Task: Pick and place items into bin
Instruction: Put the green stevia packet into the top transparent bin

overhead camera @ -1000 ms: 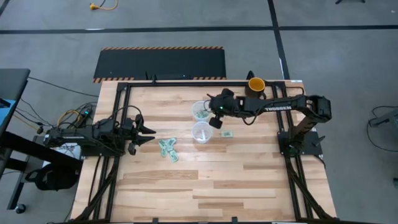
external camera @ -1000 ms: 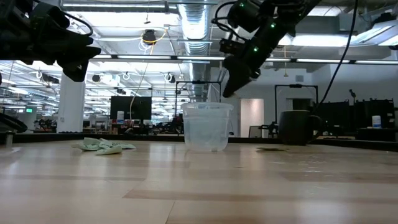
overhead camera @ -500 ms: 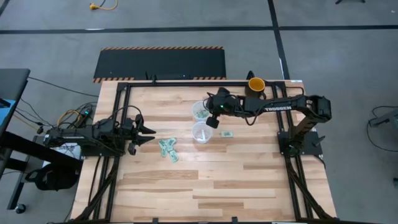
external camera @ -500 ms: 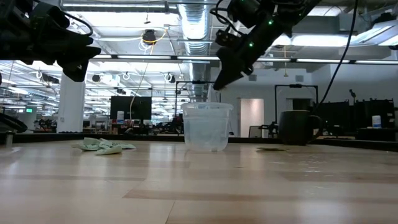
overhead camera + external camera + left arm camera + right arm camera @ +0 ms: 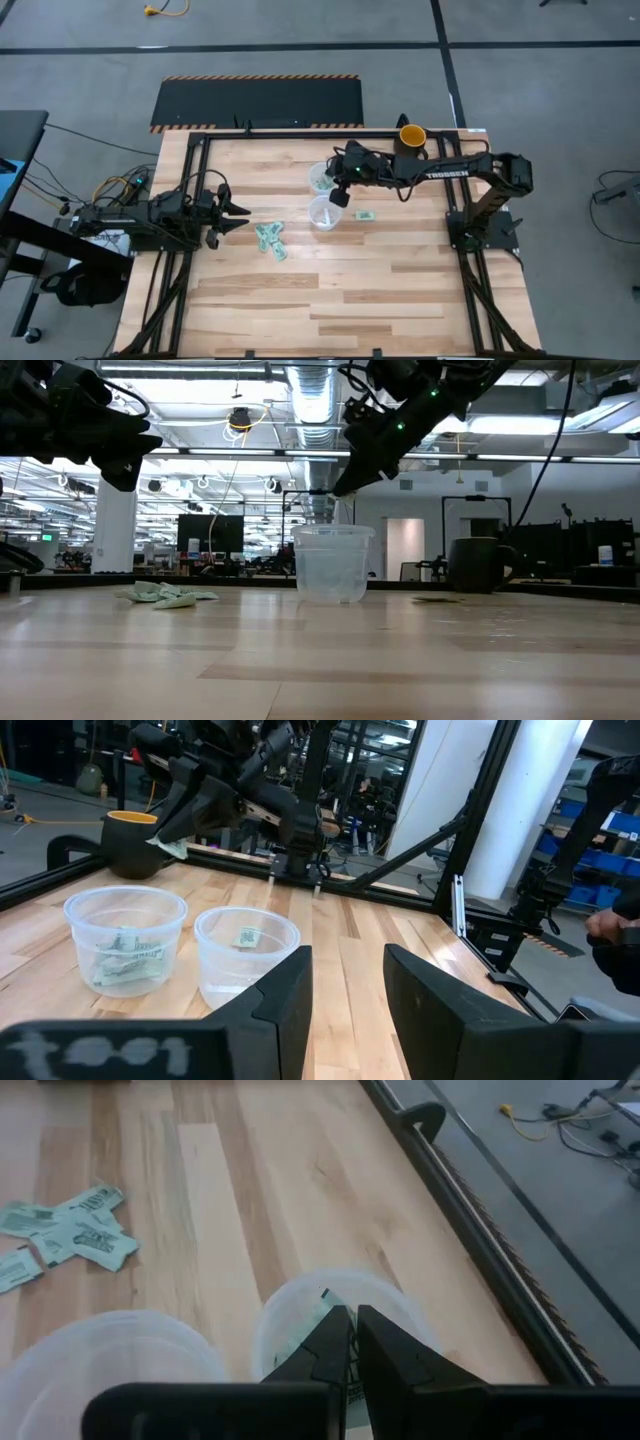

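On the bench (image 5: pixel 330 290), high view: two clear plastic cups side by side near the middle, the far cup (image 5: pixel 322 178) holding green-and-white packets, the near cup (image 5: pixel 324 212) empty. A cluster of loose packets (image 5: pixel 271 240) lies left of the near cup; a single packet (image 5: pixel 366 215) lies right of it. A dark mug (image 5: pixel 412 136) with yellow inside stands at the far edge. Right gripper (image 5: pixel 337 194) hangs over the far cup, above its rim. Left gripper (image 5: pixel 238 217) waits at the left side, well apart from the cups.

Low view: right gripper (image 5: pixel 342 486) raised above a clear cup (image 5: pixel 333 563); loose packets (image 5: pixel 165 595) flat on the bench at left; mug (image 5: pixel 478 564) at right.

Left wrist view: both cups, only the far one with packets inside; left gripper fingers (image 5: pixel 285 995) parted, nothing between them. The right gripper (image 5: pixel 172 828) pinches a small green-and-white packet (image 5: pixel 172 846) above the far cup.

Right wrist view: fingers (image 5: pixel 327 1345) nearly together over the far cup (image 5: pixel 336 1320); the held packet is not clear here; loose packets (image 5: pixel 68 1235) beyond.
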